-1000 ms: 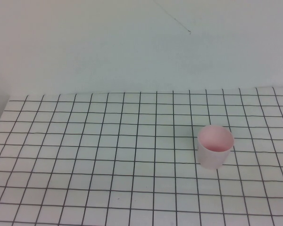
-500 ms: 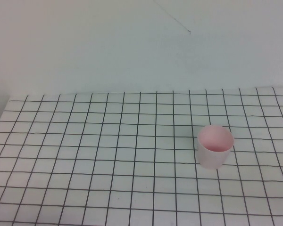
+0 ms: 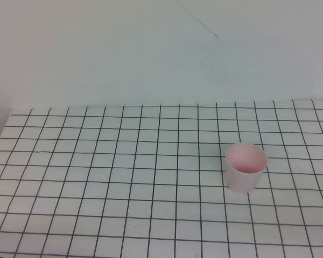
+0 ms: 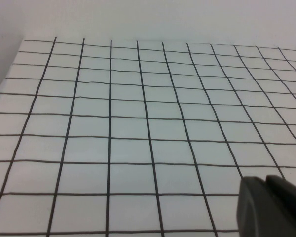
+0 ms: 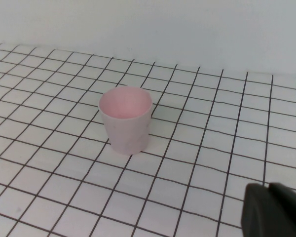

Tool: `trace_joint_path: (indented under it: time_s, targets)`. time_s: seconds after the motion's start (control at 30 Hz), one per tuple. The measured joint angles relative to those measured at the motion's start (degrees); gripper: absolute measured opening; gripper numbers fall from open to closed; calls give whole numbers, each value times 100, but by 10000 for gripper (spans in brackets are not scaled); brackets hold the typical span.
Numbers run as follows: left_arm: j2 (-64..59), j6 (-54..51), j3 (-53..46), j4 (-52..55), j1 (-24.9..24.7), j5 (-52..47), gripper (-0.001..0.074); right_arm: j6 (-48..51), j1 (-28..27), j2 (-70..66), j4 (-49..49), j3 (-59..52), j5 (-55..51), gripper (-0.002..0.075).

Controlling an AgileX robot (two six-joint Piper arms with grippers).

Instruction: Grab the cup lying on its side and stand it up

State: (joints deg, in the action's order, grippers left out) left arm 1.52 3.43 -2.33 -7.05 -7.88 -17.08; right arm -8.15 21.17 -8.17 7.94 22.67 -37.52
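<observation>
The pale pink cup [image 3: 245, 166] stands upright on the gridded table, mouth up, right of the middle. It also shows upright in the right wrist view [image 5: 125, 119]. My right gripper [image 5: 269, 189] is shut and empty, drawn back well short of the cup and not touching it. My left gripper [image 4: 266, 183] is shut and empty over bare grid on the left side, with no cup in its view. Neither gripper shows clearly in the high view.
The white table with a black grid [image 3: 124, 177] ends at a plain pale wall [image 3: 151, 54] at the back. Its left edge [image 3: 1, 131] runs along a grey gap.
A dark tip that showed at the lower left corner of the high view half a second ago has almost gone out of view. The cup has not moved.
</observation>
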Motion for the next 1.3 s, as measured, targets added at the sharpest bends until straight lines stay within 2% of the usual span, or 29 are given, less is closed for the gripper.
trace_joint_path:
  time_s: [1.0, 1.13, 1.17, 1.27, 1.3]
  targets:
    - [0, -82, 0, 0, 0, -8, 1, 0, 0, 0, 0, 0, 0, -1]
    - [0, -82, 0, 0, 0, -8, 1, -23, -29, 102, 350, -176, 214, -1]
    - [0, -82, 0, 0, 0, -8, 1, -35, -56, 127, 584, -333, 539, -3]
    - [0, -82, 0, 0, 0, -8, 1, -35, -111, 217, 612, -510, 647, -1]
    - [0, -82, 0, 0, 0, -8, 1, -35, -295, 310, 636, -708, 949, -3]
